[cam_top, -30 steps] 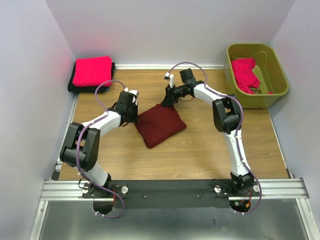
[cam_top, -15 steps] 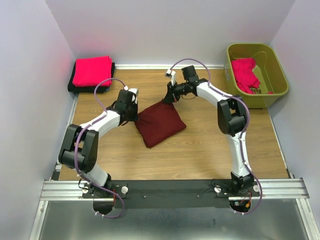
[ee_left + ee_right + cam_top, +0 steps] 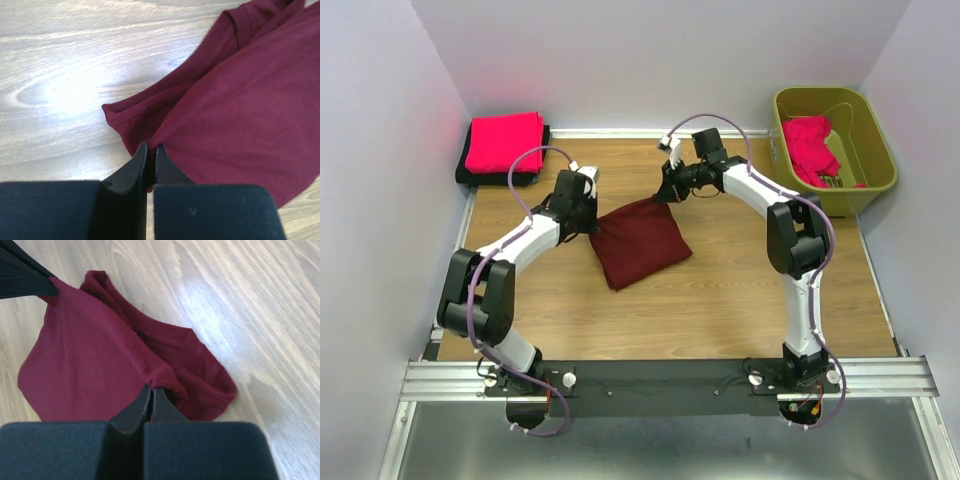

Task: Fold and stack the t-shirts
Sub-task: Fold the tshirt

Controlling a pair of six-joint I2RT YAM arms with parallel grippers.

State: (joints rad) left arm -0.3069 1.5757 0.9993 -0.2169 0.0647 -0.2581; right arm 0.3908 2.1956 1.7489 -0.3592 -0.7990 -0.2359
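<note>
Pale walls close a light wooden table point(image 3: 720, 300) on three sides. On it the left gripper point(image 3: 150, 148) has its two black fingers pressed nearly together, and they pinch the hem at one corner of the maroon t-shirt point(image 3: 240, 115). Ahead of these fingers and to their right the cloth spreads out in a broad fold, while to their left the bare wood shows. The right gripper point(image 3: 151, 389) is closed tight too, with a small ridge of the same shirt nipped between its tips. Ahead of it to the left lies the wide smooth part of the garment, and to its right a rolled edge rests on the table. Seen from above, the two grippers hold the two far corners of the folded garment, and the rest of it lies on the wood on the near side of both, between the arms. Beyond the left gripper, well apart in the far left corner, a folded pinkish-red t-shirt point(image 3: 505, 140) sits on top of a black t-shirt point(image 3: 498, 180). To the right of the right gripper, also well apart, an olive-green bin point(image 3: 880, 165) stands at the far right edge of the table, with another pinkish-red shirt point(image 3: 808, 148) crumpled inside.
</note>
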